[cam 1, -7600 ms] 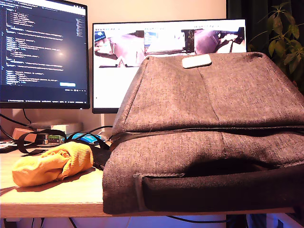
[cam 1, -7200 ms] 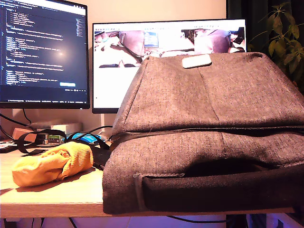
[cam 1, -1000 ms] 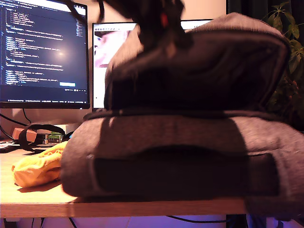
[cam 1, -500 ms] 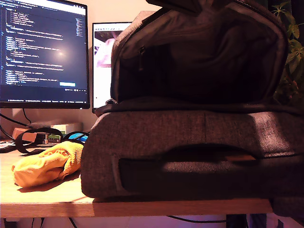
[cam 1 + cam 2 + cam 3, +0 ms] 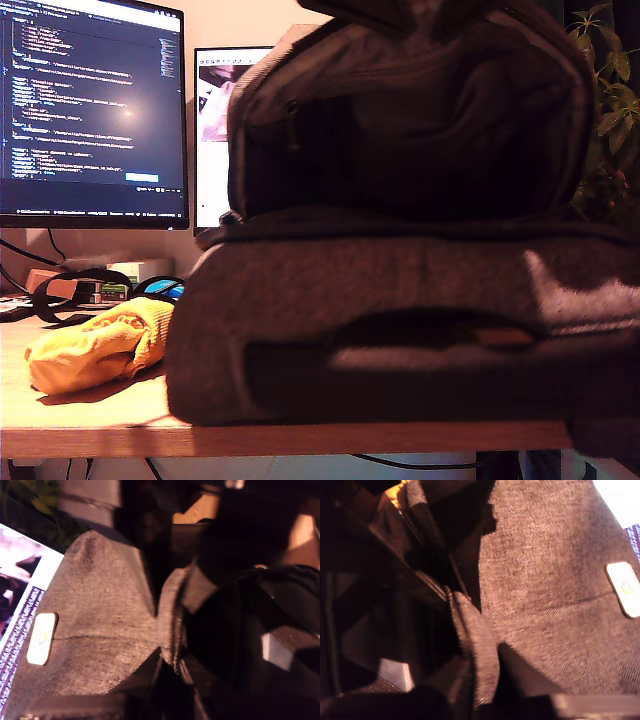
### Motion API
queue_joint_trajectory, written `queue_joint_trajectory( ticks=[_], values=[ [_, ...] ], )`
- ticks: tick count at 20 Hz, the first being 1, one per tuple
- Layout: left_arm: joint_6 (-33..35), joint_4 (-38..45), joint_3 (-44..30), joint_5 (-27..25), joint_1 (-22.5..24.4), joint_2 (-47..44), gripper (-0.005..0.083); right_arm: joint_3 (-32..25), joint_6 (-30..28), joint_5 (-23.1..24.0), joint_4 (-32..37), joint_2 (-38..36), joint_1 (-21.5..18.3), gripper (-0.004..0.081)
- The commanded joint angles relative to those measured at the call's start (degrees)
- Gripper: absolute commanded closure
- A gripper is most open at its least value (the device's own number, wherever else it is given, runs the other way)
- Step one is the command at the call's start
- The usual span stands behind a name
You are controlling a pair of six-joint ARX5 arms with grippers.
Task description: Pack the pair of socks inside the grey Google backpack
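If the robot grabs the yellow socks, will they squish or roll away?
The pair of socks is a soft, wrinkled knit bundle, so it will probably squish and flop when pinched. It sags flat on the table, so rolling away seems unlikely. It also looks light beside the big backpack.

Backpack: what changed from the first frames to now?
The grey Google backpack went from closed to open: its front flap was lifted upright, showing the dark lining, and the body slid toward the exterior view's left, now covering the near end of the pair of socks. Both wrist views show a claw clamped on the flap's zipper edge. The socks, monitors and table look unmoved.
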Motion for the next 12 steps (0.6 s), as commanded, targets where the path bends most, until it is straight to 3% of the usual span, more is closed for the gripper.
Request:
queue_joint_trajectory(
  ticks=[1, 8, 12],
  values=[
    [-0.5, -0.7, 1.9, 0.2, -0.3, -1.5, 0.0780, 0.1, 0.1, 1.2, 0.8, 1.6, -0.3, 0.0781],
    [-0.5, -2.4, 1.9, -0.4, 0.6, -2.7, 0.0458, 0.1, 0.1, 1.2, 1.0, 1.6, -0.6, 0.0781],
    [-0.7, -3.5, 1.9, -0.4, 0.6, -5.9, 0.0405, 0.1, 0.1, 1.2, 1.0, 1.6, -0.6, 0.0781]
  ],
)
